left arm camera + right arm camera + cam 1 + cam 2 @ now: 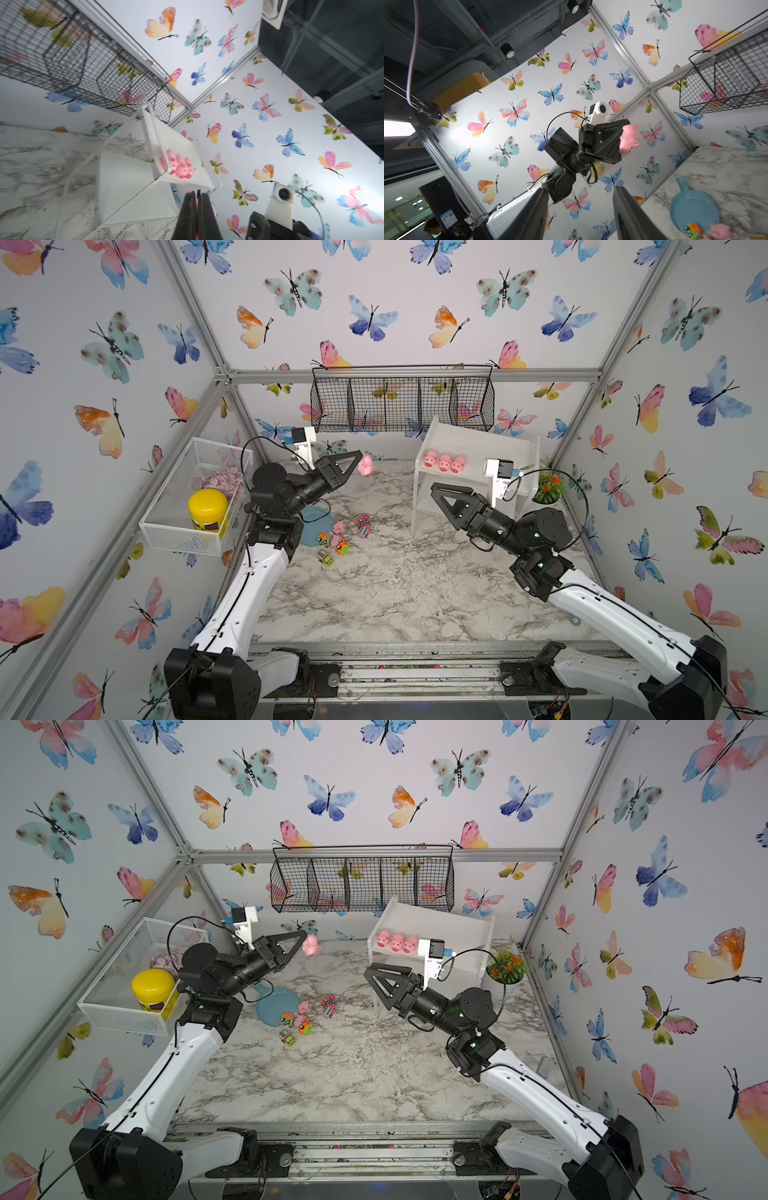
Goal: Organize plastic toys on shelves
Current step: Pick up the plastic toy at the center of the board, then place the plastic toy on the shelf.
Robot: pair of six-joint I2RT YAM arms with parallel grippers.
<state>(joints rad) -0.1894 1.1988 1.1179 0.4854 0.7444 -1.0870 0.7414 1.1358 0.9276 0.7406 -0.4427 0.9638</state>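
My left gripper (360, 463) is shut on a pink pig (366, 465) and holds it in the air left of the white shelves (478, 439). Pink shows between its pads (193, 199) in the left wrist view. Three pigs (444, 462) stand in a row on the top board. On the marble table, two more pigs (337, 531) lie among several small trucks (341, 546). My right gripper (434, 488) hovers open and empty in front of the shelves, pointing toward the held pig (629, 136).
A blue pan-shaped dish (311, 526) lies beside the toy pile under the left arm. A white mesh basket (166, 526) with a yellow jar (208, 508) hangs on the left wall. A black wire basket (401, 402) hangs above the shelves. A potted plant (549, 487) stands at the right.
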